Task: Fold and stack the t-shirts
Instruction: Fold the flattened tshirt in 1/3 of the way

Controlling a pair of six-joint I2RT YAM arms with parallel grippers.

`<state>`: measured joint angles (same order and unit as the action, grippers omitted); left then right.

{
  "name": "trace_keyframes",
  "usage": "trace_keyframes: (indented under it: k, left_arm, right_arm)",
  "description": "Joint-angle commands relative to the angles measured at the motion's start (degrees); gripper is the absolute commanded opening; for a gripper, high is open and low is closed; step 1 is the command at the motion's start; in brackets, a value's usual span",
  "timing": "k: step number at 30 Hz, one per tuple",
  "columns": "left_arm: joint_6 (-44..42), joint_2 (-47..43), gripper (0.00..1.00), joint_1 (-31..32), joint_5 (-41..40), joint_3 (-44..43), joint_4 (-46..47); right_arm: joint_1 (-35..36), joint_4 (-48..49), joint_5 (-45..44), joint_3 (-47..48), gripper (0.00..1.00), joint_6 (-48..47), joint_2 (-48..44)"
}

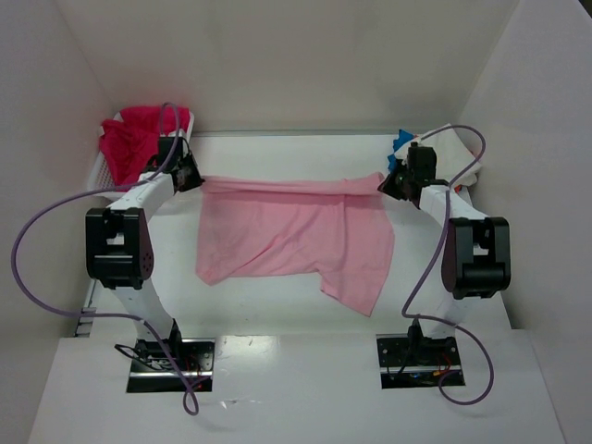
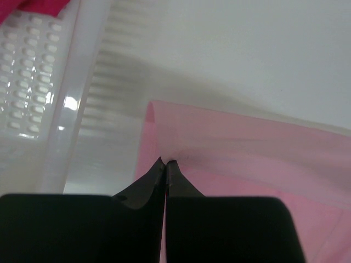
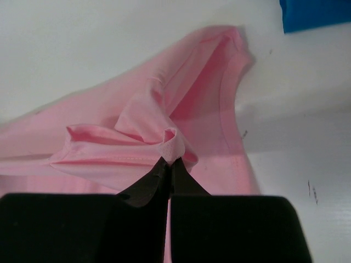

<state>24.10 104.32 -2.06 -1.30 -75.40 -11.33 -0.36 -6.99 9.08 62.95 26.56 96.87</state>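
The soft, light pink cotton short-sleeved t-shirt (image 1: 296, 236) lies spread on the white counter (image 1: 277, 314) between the arms. Its far edge is stretched in a line from the left hand (image 2: 165, 164), clenched on a folded corner just beside the white plastic lattice basket (image 2: 33, 66), to the right hand (image 3: 169, 161), clenched on a bunched pinch of stitched edge. The cloth looks light, limp and apt to sag or slip, so I judge that level holds at the outer corners will serve best, since the near part lies rumpled.
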Motion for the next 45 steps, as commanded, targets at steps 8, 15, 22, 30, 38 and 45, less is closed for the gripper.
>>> trace_keyframes:
  k: [8,15,22,30,38,45]
  left_arm:
    - [-0.4,-5.3,0.00,-1.5,-1.4,5.7,-1.7]
    - [0.2,-4.2,0.12,-1.5,-1.0,6.3,-2.8]
    - [0.2,-7.9,0.50,-1.5,0.3,5.3,-2.8]
    - [0.8,-11.4,0.65,-1.5,6.7,4.6,-0.5]
    - [2.8,-5.6,0.63,0.0,13.0,5.9,2.7]
    - [2.8,0.9,0.46,2.2,14.5,4.5,4.6]
  right_arm:
    - [0.8,-1.3,-4.1,-7.3,0.00,2.6,-4.7]
    - [1.9,-2.6,-4.6,-8.1,0.05,3.2,-4.7]
    - [1.9,-4.7,-5.3,-5.0,0.44,3.2,-9.9]
    - [1.9,-5.7,-1.7,-1.7,0.78,2.1,-10.5]
    - [1.9,-1.1,1.3,-0.2,0.73,0.1,-1.7]
    - [5.6,-1.1,3.0,5.0,0.59,-0.9,6.5]
